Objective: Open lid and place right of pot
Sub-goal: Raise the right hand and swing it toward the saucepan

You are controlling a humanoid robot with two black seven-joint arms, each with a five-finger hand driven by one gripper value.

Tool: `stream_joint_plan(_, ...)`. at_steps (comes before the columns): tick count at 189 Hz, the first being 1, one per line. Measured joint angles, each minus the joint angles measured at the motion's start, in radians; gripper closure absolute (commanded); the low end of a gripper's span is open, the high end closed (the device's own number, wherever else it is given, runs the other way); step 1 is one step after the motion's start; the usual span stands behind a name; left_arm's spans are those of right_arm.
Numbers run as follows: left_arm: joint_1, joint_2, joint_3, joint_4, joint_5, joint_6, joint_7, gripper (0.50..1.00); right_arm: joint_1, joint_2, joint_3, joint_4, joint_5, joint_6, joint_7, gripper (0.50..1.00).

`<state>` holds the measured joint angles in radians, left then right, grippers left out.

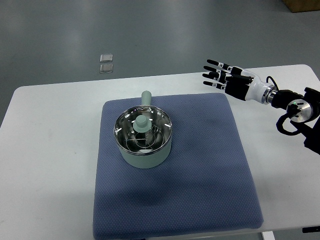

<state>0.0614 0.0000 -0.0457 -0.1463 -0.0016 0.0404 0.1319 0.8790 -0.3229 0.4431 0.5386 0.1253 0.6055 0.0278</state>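
**Lid on, knob the one good hold**

Top view: the pot (pixel 143 141) stands on the left half of a blue mat (pixel 200 175), which lies on the white bench (pixel 50 150). Its lid (pixel 143 132) sits closed in the rim, a clear pane in a metal ring by the look of it, with a pale green knob (pixel 141 123) standing up at the centre. A stub handle (pixel 146 97) of the same colour juts from the pot's far side.

The right robot hand (pixel 223 76) hangs off past the mat's far right corner, well apart from the pot, fingers spread and straight, holding nothing. The left arm does not show.

Judged from this, the lid is stiff, moderately heavy and breakable if dropped; the pane and rim look slick. The knob is the place to grip, pinched from above and lifted straight so the ring clears the rim without tipping the pot, which looks light enough to shift.

Right of the pot the mat is bare and broad, a soft landing. The mat's right edge leaves a strip of bench before the bench edge, so setting down mid-mat keeps the lid safe.
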Motion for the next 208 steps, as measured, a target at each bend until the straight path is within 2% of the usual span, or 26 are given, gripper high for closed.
stream_joint_plan(73, 0.005, 0.0, -0.002, 0.002, 0.0, -0.001, -0.003, 0.5, 0.027, -0.011, -0.004, 0.009, -0.062, 0.005, 0.029, 0.564)
stream_joint_plan(119, 0.006, 0.0, -0.002, 0.001, 0.0, -0.001, -0.003, 0.5, 0.096, -0.013, -0.003, 0.011, -0.238, 0.006, 0.118, 0.566)
stream_joint_plan(147, 0.006, 0.0, -0.002, -0.004, 0.0, -0.004, -0.003, 0.5, 0.133, -0.005, -0.007, 0.012, -0.301, 0.006, 0.128, 0.568)
stream_joint_plan(208, 0.006, 0.0, -0.002, -0.004, 0.0, -0.005, -0.003, 0.5, 0.242, 0.013, -0.006, 0.072, -0.678, 0.006, 0.132, 0.57)
